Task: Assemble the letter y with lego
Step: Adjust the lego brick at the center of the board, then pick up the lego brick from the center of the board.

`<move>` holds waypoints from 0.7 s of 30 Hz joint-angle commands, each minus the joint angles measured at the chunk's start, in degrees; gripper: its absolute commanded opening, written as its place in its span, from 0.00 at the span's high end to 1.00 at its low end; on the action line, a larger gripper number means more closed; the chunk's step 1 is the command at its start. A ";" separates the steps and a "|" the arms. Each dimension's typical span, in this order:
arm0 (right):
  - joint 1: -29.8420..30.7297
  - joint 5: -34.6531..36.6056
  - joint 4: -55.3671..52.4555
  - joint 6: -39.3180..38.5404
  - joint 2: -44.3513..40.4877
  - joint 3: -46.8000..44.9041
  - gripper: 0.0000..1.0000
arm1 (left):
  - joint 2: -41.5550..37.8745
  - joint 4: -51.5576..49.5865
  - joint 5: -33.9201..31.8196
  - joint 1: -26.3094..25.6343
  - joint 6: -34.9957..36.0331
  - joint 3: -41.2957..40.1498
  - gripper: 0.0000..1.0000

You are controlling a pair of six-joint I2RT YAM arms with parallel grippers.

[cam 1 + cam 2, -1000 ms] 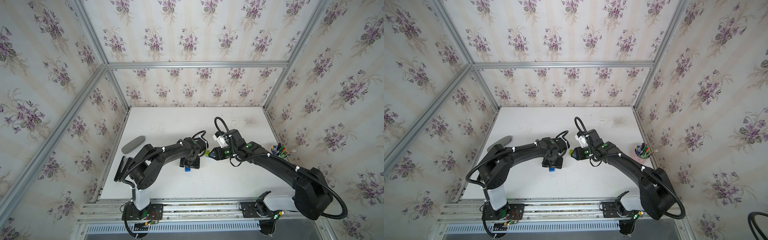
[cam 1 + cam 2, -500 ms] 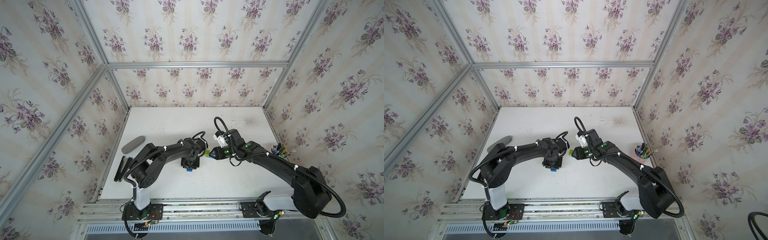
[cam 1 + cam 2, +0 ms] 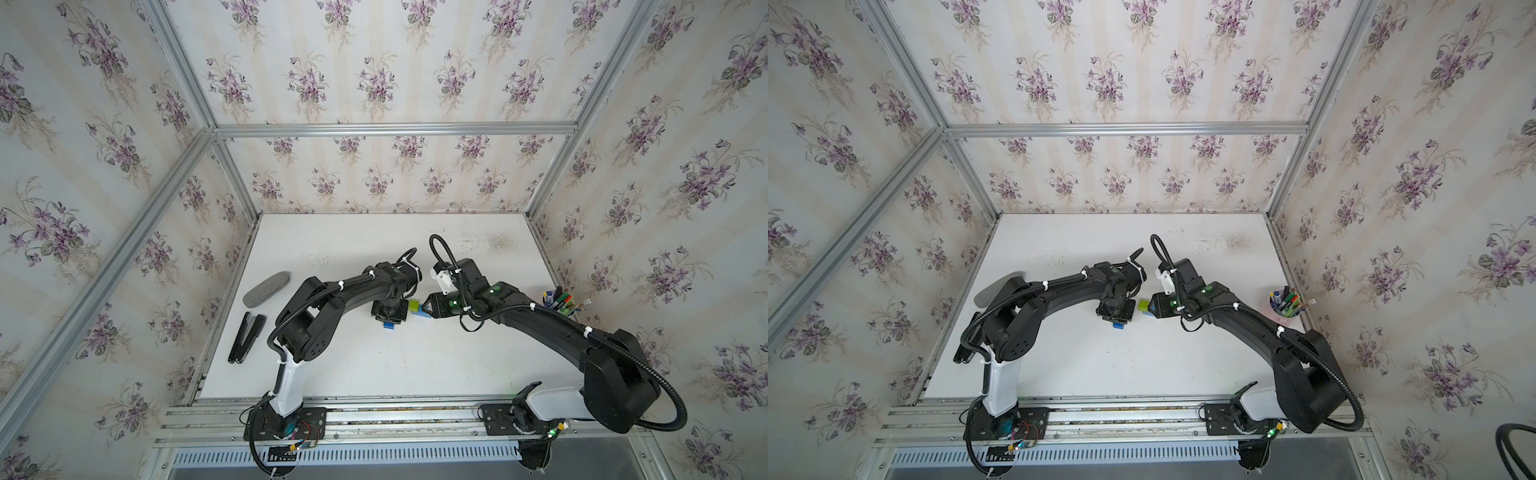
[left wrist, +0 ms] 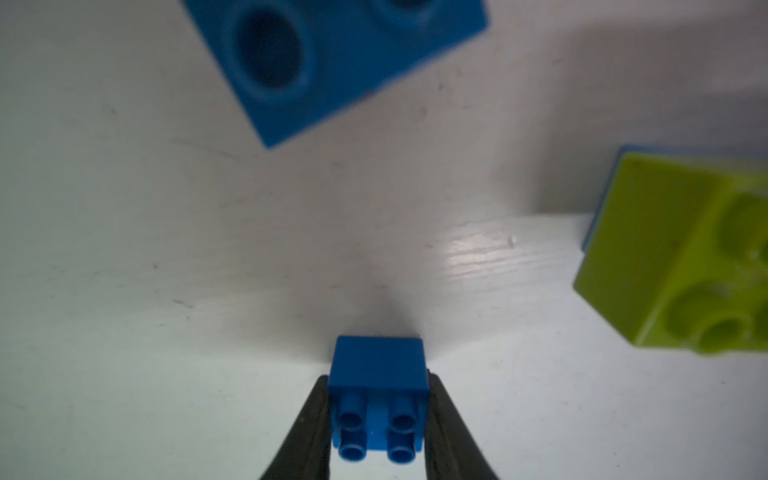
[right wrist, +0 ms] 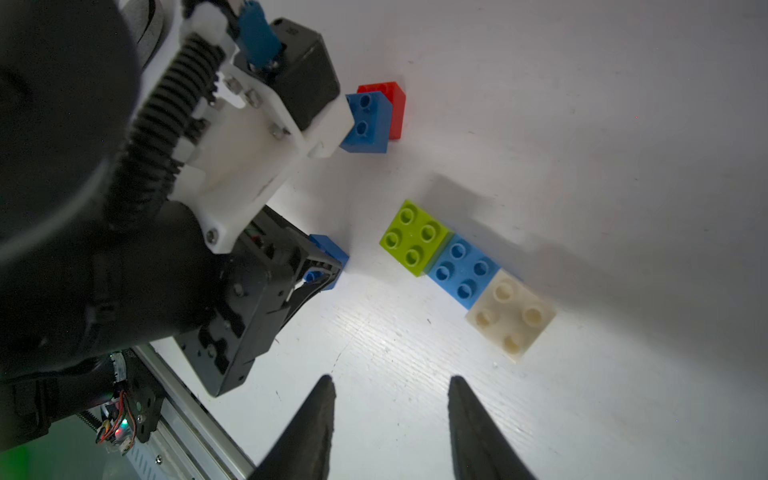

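white table (image 3: 374, 365), matte and faintly scuffed, edged by aluminium rails; its far half and near strip lie bare, so open room is widest there. at the left edge, a grey oval pad (image 3: 266, 286) and a black folded tool (image 3: 246, 338), well apart from the bricks. at mid-table, the left gripper (image 4: 379, 377) is clamped on a dark blue brick (image 4: 380, 365), a glossy square block with four round studs; whether it is lifted cannot be told. near it, a second blue brick (image 5: 368, 124) touches a red brick (image 5: 395, 104). just right of the left gripper lies a joined row: a green brick (image 5: 413, 237) and a white brick (image 5: 511, 316) sit on the two ends of a longer light blue brick (image 5: 463, 270), whose middle studs stay uncovered. the right gripper (image 5: 390, 379) hangs beside this row, its dark tapered fingers apart and empty. a cup of pens (image 3: 561, 301) stands close to the right edge.
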 commanded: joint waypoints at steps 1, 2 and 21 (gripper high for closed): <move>-0.87 2.34 0.39 1.20 1.40 1.51 0.51 | 1.28 -1.81 0.07 0.33 3.57 1.33 0.58; -1.23 2.40 0.46 1.51 2.13 2.27 0.50 | 1.51 -2.03 0.16 0.31 3.87 1.61 0.53; -5.99 -3.44 1.21 1.97 19.68 11.79 0.39 | -6.29 -2.07 -0.48 0.28 3.38 -6.32 0.36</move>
